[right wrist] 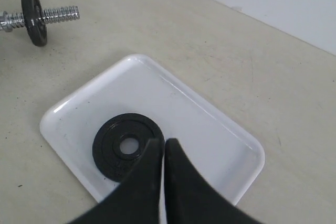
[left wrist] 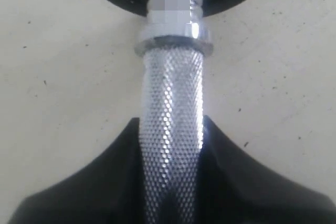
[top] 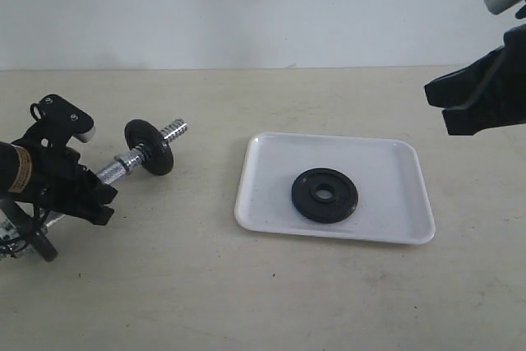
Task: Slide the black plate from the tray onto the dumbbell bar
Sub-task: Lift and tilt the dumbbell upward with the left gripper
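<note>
Black plate [top: 325, 196] lies flat in the middle of the white tray [top: 386, 166]; my right claw [right wrist: 163, 145] hangs up to the right of it, pinched shut, empty; my left claw [top: 97, 197] clamps the dumbbell bar [top: 123, 163] at far left.

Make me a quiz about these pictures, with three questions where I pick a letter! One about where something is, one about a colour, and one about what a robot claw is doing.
1. Where is the black plate?
A. in the tray
B. under the tray
C. between a claw's fingers

2. What colour is the tray?
A. red
B. blue
C. white

3. The right gripper is:
A. wide open
B. shut and empty
C. gripping the plate

Answers:
1 A: the plate lies flat inside the tray's rim.
2 C: the tray is plain white.
3 B: its fingertips meet up to the right of the plate, with nothing between them.
</note>
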